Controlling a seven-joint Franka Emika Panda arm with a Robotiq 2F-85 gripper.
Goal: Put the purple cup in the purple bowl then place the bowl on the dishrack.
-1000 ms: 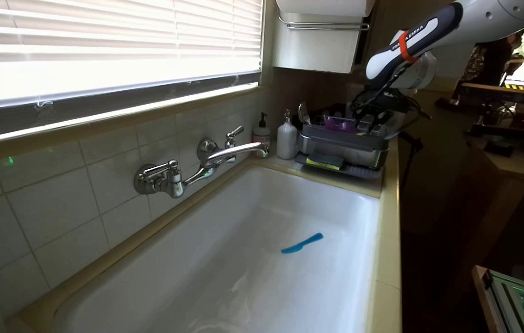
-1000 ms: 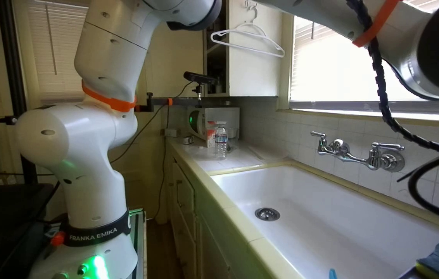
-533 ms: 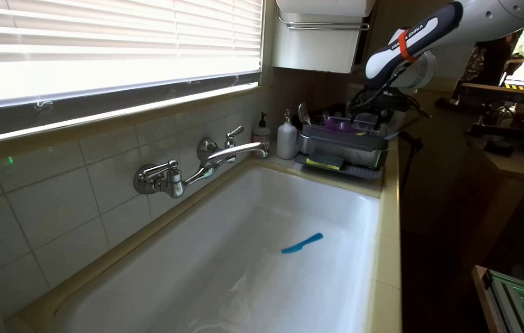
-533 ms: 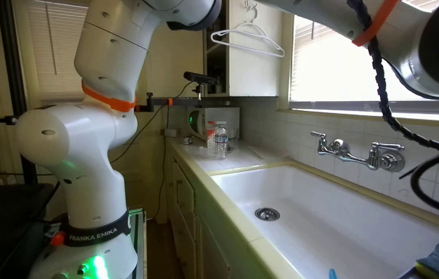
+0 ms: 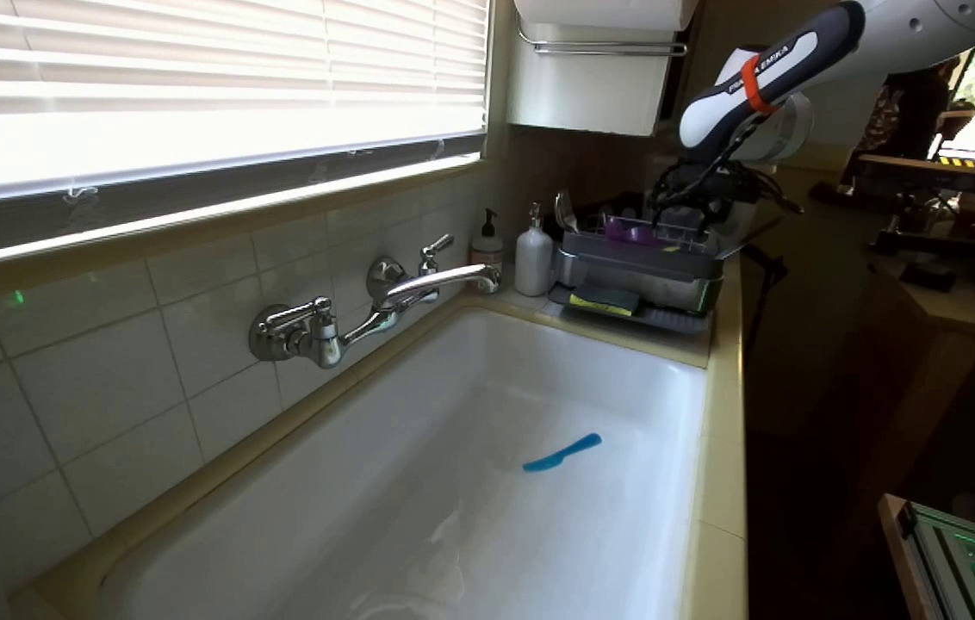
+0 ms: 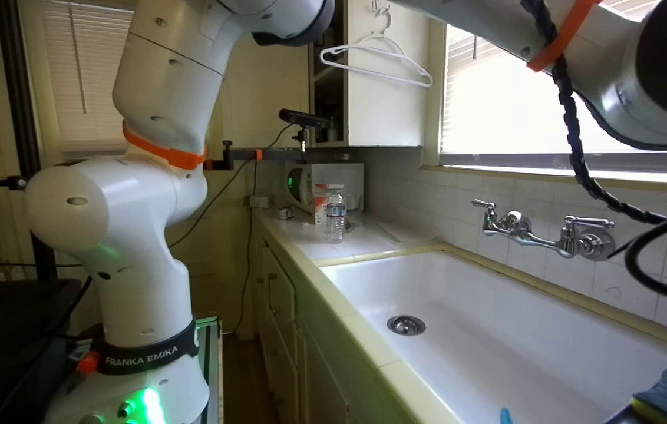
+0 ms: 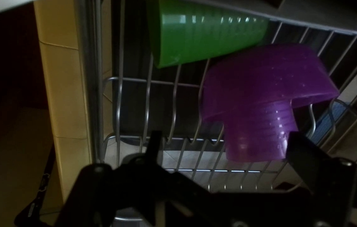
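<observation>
The purple bowl [image 7: 260, 72] lies tilted in the dishrack [image 7: 162, 107] in the wrist view. The purple cup [image 7: 257, 138] sticks out of the bowl's open side toward me. My gripper [image 7: 225, 137] is open with its fingers either side of the cup. The right finger overlaps the cup's edge; I cannot tell if it touches. The left finger stands well apart from it. In an exterior view the gripper [image 5: 684, 222] hangs dark above the rack [image 5: 638, 263]. Purple shapes [image 5: 617, 229] show in the rack there, too small to tell apart.
A green cup [image 7: 207, 34] lies in the rack beside the bowl. A sponge [image 5: 606, 300] sits at the rack's front, with a white pump bottle [image 5: 533, 263] beside it. A blue knife [image 5: 563, 454] lies in the sink [image 5: 625, 534]. The faucet [image 5: 444, 280] juts over the sink.
My gripper has risen slightly from the rack, its fingertips now higher in an exterior view. The forearm and cable have shifted a little. The purple pieces stay in the rack.
</observation>
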